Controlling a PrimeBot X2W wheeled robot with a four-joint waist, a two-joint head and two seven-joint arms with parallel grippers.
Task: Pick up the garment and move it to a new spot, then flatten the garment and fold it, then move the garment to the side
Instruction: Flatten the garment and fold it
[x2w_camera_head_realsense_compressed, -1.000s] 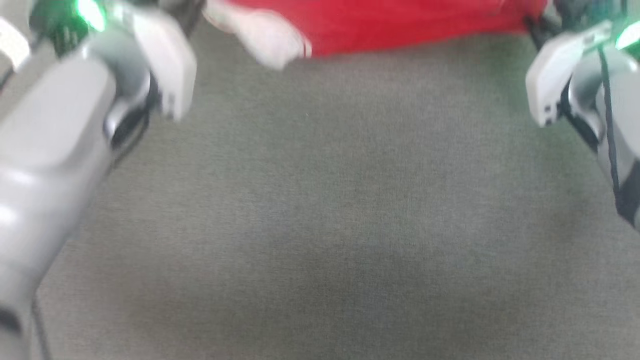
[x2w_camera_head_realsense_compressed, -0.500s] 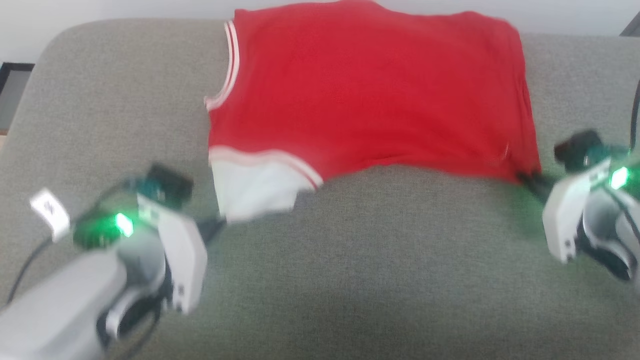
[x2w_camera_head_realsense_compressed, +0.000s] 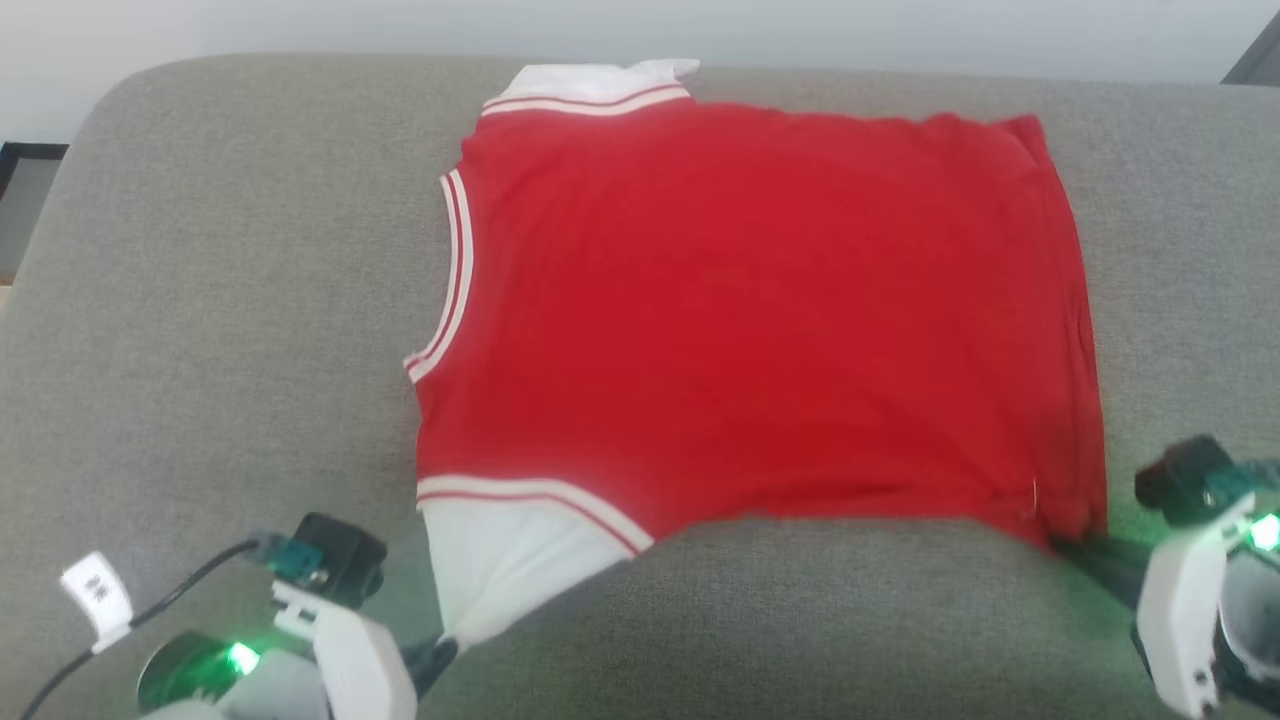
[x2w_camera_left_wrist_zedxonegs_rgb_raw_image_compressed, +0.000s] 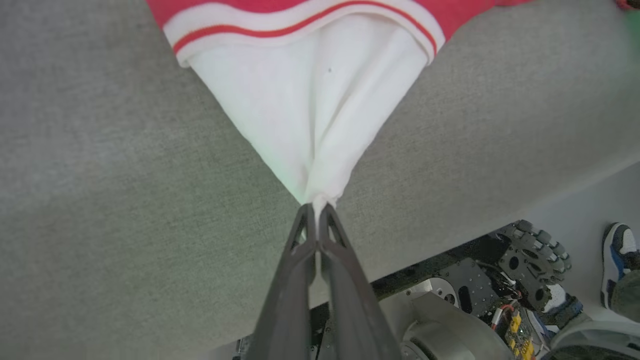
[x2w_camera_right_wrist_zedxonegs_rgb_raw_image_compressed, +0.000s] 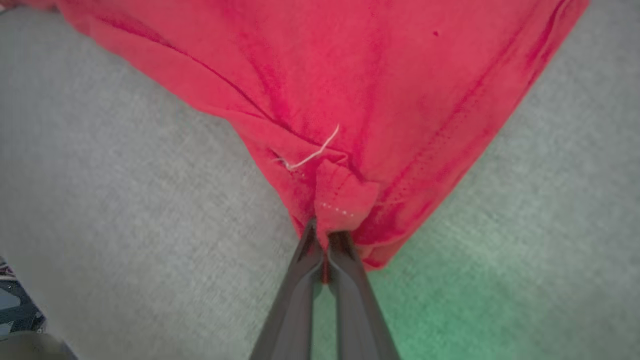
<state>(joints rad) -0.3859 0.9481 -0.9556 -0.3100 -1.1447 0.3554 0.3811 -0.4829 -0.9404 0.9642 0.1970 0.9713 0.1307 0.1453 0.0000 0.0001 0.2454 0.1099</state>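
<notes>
The garment (x2w_camera_head_realsense_compressed: 760, 320), a bright red jersey, lies spread flat on the grey cushion (x2w_camera_head_realsense_compressed: 200, 300), plain side up: striped neckline at nine o'clock, one white sleeve end at twelve, the other drawn to a point at seven, hem corner bunched at five

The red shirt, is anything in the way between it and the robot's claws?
No, nothing visible is in the way. The left claw is shut right on the white sleeve end of the red shirt, and the right claw is shut on its red corner. The shirt lies spread on a grey cushion.
</notes>
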